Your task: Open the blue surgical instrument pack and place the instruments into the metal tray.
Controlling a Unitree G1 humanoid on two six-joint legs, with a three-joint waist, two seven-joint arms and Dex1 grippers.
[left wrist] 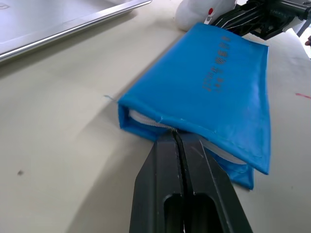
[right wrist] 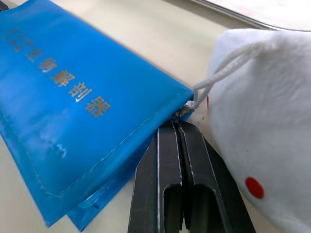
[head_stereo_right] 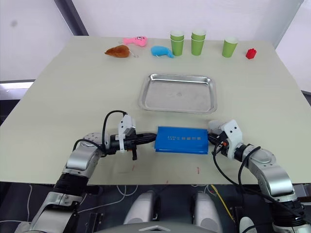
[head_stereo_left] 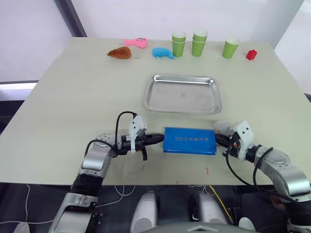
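While lying closed and flat on the table (head_stereo_left: 63, 92), the blue surgical instrument pack (head_stereo_left: 189, 140) sits at 6 o'clock of the empty metal tray (head_stereo_left: 183, 93), just apart. Flanked at 9 o'clock by the left gripper (head_stereo_left: 158, 139), fingers pressed together at its seam edge. Met at 3 o'clock by the right gripper (right wrist: 177, 127), fingers together at the zipper corner beside a white plush toy (right wrist: 262, 116).

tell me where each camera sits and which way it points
Left and right eye views: on the head, looking forward and down at the table, both arms showing.
Left wrist view: along the shut left gripper at the blue surgical instrument pack.
Right wrist view: along the shut right gripper at the pack's other end.
All share the pack and metal tray.
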